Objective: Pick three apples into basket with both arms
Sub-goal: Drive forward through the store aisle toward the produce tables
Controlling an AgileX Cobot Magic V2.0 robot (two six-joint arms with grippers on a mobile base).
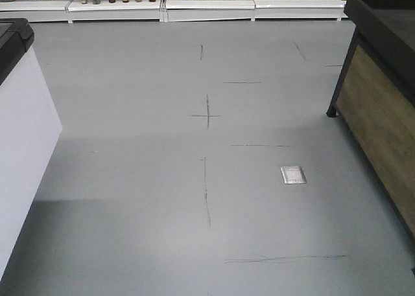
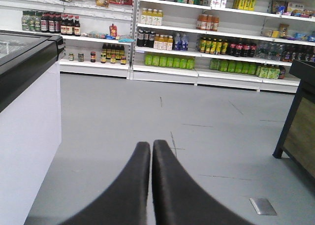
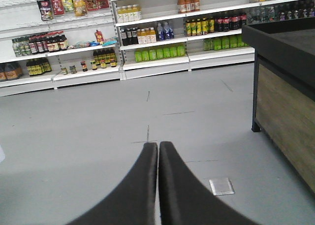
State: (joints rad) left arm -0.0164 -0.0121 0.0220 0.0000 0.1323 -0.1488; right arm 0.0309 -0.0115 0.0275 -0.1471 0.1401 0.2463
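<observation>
Nearest, the left claw [image 2: 151,145] has its two fingers pressed together on nothing. The right claw [image 3: 158,146] is the same, and both point to 12 o'clock over the grey floor [image 1: 207,199]. A small metal plate [image 1: 293,175] lies in the floor at 1 o'clock. A white freezer [image 1: 26,134] stands at 9 o'clock and a dark wooden stand [image 1: 382,108] at 3 o'clock, nearer the right claw. Far at 12 o'clock are shelves [image 1: 207,4] of bottles. No apples and no basket show in any view, so I cannot tell their direction; I judge they must first be found.
</observation>
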